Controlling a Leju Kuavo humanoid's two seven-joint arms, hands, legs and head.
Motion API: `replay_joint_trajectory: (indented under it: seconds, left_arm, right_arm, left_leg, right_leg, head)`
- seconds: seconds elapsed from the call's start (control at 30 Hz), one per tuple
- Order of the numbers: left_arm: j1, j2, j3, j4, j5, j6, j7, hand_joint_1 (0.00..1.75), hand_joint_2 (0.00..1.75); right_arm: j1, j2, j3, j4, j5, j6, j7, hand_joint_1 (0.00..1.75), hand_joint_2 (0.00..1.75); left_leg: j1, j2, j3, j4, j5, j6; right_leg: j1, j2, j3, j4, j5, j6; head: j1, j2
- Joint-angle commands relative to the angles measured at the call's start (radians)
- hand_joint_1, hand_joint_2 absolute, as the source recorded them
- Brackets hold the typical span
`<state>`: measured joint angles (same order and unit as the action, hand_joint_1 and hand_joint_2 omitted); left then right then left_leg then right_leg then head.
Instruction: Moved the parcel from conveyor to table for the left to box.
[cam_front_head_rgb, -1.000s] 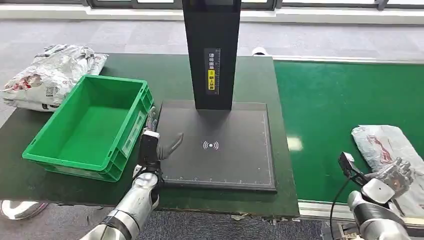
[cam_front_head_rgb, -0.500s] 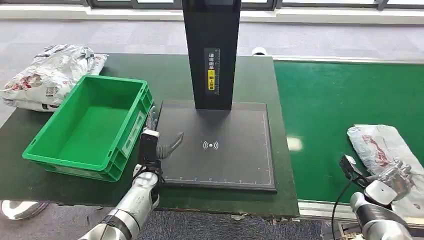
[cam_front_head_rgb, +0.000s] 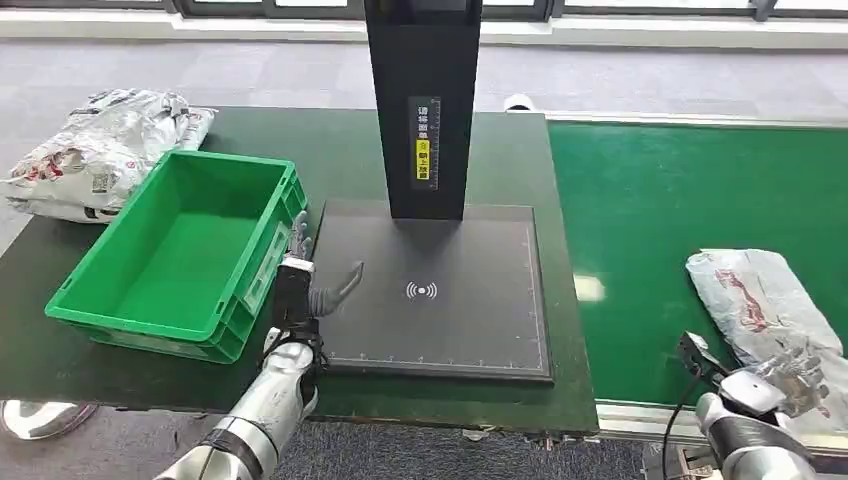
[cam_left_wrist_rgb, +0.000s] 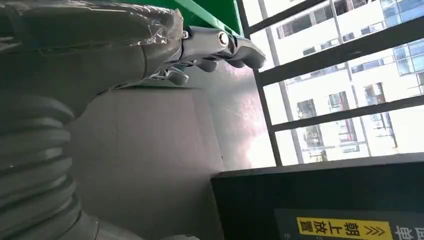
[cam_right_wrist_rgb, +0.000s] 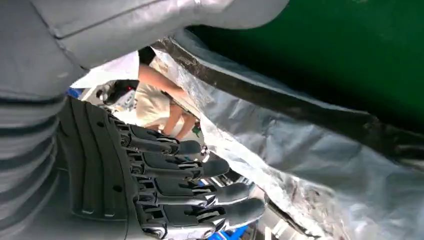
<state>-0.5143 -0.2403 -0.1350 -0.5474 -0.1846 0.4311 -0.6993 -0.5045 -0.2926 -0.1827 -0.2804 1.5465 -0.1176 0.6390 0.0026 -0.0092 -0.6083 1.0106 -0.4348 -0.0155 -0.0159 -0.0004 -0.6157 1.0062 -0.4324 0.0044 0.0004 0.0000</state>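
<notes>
Parcel (cam_front_head_rgb: 765, 300) is laid lengthwise on conveyor (cam_front_head_rgb: 650, 220), just ahead of right hand (cam_front_head_rgb: 795, 375), fingers spread, nothing held; left hand (cam_front_head_rgb: 300, 290) idle, open, well apart.

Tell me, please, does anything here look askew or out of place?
Nothing looks damaged or spilled. The parcel lies crumpled and skewed on the conveyor, overhanging its near edge by the right hand. More parcels are heaped at the table's far left corner.
</notes>
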Motion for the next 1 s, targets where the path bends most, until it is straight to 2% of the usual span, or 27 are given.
replay_joint_trajectory:
  seconds: [0.03,0.37,0.47,0.5,0.53,0.57,0.6,0.7,0.87,0.93,0.97,1.0]
  left_arm:
    - [-0.036,0.027,0.045,0.040,0.013,-0.030,0.002,0.00,1.75]
    - [0.002,0.030,0.049,-0.014,0.003,-0.032,0.016,0.00,1.75]
    - [0.007,0.033,0.051,-0.027,-0.002,-0.027,0.023,0.00,1.75]
    - [0.016,0.037,0.059,-0.045,-0.006,-0.012,0.028,0.00,1.75]
    - [0.021,0.041,0.060,-0.056,-0.007,-0.017,0.032,0.00,1.75]
    - [0.032,0.044,0.068,-0.077,-0.012,-0.007,0.038,0.00,1.75]
    - [0.037,0.047,0.070,-0.087,-0.015,-0.012,0.042,0.00,1.75]
    - [0.040,0.047,0.071,-0.094,-0.018,-0.013,0.046,0.00,1.75]
    - [0.041,0.045,0.072,-0.095,-0.021,-0.013,0.049,0.00,1.75]
    - [0.041,0.045,0.072,-0.095,-0.021,-0.013,0.049,0.00,1.75]
    - [0.042,0.044,0.076,-0.097,-0.025,-0.005,0.049,0.00,1.75]
    - [0.045,0.044,0.087,-0.105,-0.027,-0.004,0.054,0.00,1.75]
  right_arm:
    - [0.051,0.065,-0.126,0.032,-0.127,0.042,-0.136,1.75,1.75]
    - [0.032,0.083,-0.134,0.014,-0.104,-0.063,-0.162,1.75,1.75]
    - [0.023,0.096,-0.128,-0.007,-0.087,-0.174,-0.187,1.75,1.75]
    - [0.000,0.125,-0.138,-0.034,-0.105,-0.294,-0.283,1.75,1.75]
    - [-0.019,0.136,-0.134,-0.034,-0.096,-0.280,-0.267,1.75,1.75]
    - [-0.029,0.160,-0.126,-0.067,-0.097,-0.347,-0.320,1.75,1.75]
    - [-0.038,0.169,-0.121,-0.077,-0.091,-0.333,-0.307,1.75,1.75]
    - [-0.032,0.171,-0.119,-0.086,-0.089,-0.330,-0.302,1.75,1.75]
    - [-0.024,0.166,-0.123,-0.086,-0.093,-0.336,-0.310,1.75,1.75]
    - [-0.024,0.166,-0.123,-0.086,-0.093,-0.336,-0.310,1.75,1.75]
    - [-0.023,0.172,-0.126,-0.100,-0.108,-0.388,-0.362,1.75,1.75]
    - [-0.039,0.198,-0.130,-0.130,-0.146,-0.467,-0.466,1.75,1.75]
  left_leg:
    - [0.002,0.001,0.006,-0.002,-0.001,0.000]
    - [0.002,0.003,0.010,-0.003,-0.002,0.004]
    - [0.002,0.003,0.010,-0.001,-0.003,0.004]
    - [0.002,0.005,0.011,-0.002,-0.003,0.004]
    - [0.001,0.005,0.009,-0.001,-0.003,0.004]
    - [0.001,0.005,0.010,-0.001,-0.003,0.004]
    - [0.001,0.011,0.010,-0.001,-0.004,0.004]
    - [0.001,0.012,0.008,-0.001,-0.004,0.004]
    - [0.001,0.001,0.007,0.000,-0.003,0.005]
    - [0.001,0.003,0.008,-0.001,-0.003,0.004]
    - [0.001,0.002,0.007,0.000,-0.003,0.004]
    - [0.001,0.003,0.007,-0.001,-0.003,0.004]
  right_leg:
    - [0.002,0.000,0.007,-0.004,0.000,-0.001]
    - [0.002,0.002,0.014,-0.009,0.001,0.004]
    - [0.002,0.002,0.014,-0.008,0.001,0.004]
    - [0.002,0.004,0.014,-0.009,0.001,0.004]
    - [0.001,0.004,0.012,-0.007,0.001,0.004]
    - [0.001,0.005,0.012,-0.007,0.001,0.004]
    - [0.002,0.010,0.011,-0.007,0.002,0.004]
    - [0.001,0.011,0.008,-0.005,0.002,0.004]
    - [0.001,0.001,0.010,-0.005,0.000,0.005]
    - [0.001,0.003,0.011,-0.006,0.001,0.004]
    - [0.001,0.002,0.010,-0.006,0.001,0.005]
    - [0.001,0.003,0.011,-0.006,0.000,0.005]
  head:
    - [0.000,0.000]
    - [0.000,0.000]
    - [0.000,0.000]
    - [0.000,0.000]
    - [0.000,0.000]
    - [0.000,0.000]
    - [0.000,0.000]
    - [0.000,0.000]
    - [0.000,0.000]
    - [0.000,0.000]
    - [0.000,0.000]
    - [0.000,0.000]
